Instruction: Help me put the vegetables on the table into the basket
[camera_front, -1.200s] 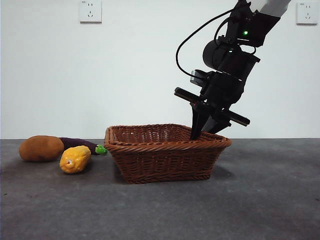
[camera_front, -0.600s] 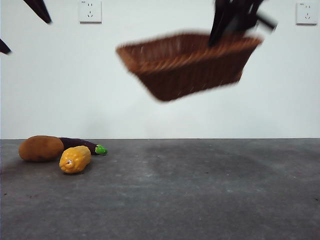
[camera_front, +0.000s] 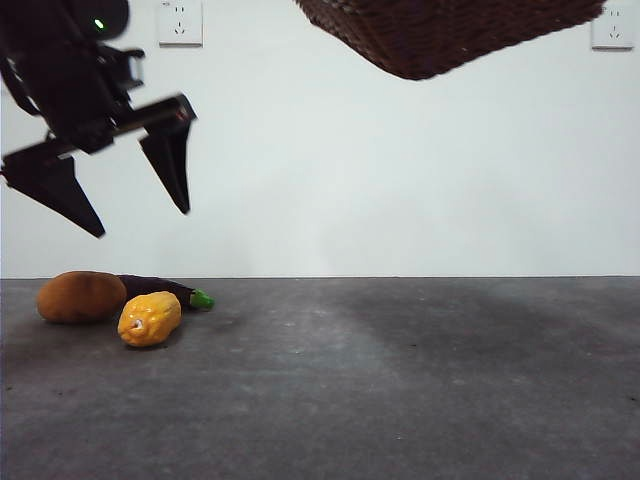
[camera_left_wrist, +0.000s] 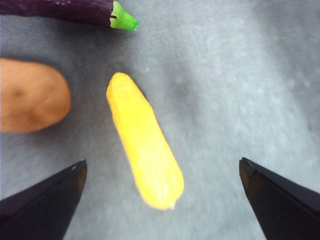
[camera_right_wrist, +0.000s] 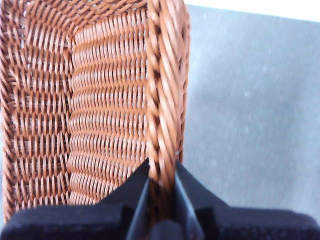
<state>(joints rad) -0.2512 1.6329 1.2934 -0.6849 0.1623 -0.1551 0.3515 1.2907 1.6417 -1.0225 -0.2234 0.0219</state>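
Right gripper (camera_right_wrist: 161, 200) fingers clamp the basket (camera_right_wrist: 100, 100) rim, holding it aloft; left gripper (camera_left_wrist: 160, 195) fingers spread above the corn (camera_left_wrist: 142, 140), likely first pick.

Corn (camera_front: 150, 318) before potato (camera_front: 82, 296), eggplant (camera_front: 165, 289); basket (camera_front: 450, 30) high above table (camera_front: 400, 380).

No readable text, label, brand, number or sign is found in any view. Tiny grey marks are seen at the top of the white rectangular wall socket plates (camera_front: 181, 22), too small to be read. Nothing is printed on the oval orange-brown potato (camera_left_wrist: 30, 95), the short yellow corn cob (camera_left_wrist: 143, 139), the slim dark purple eggplant with green tip (camera_left_wrist: 65, 8), or the dark brown woven wicker basket (camera_right_wrist: 100, 100).
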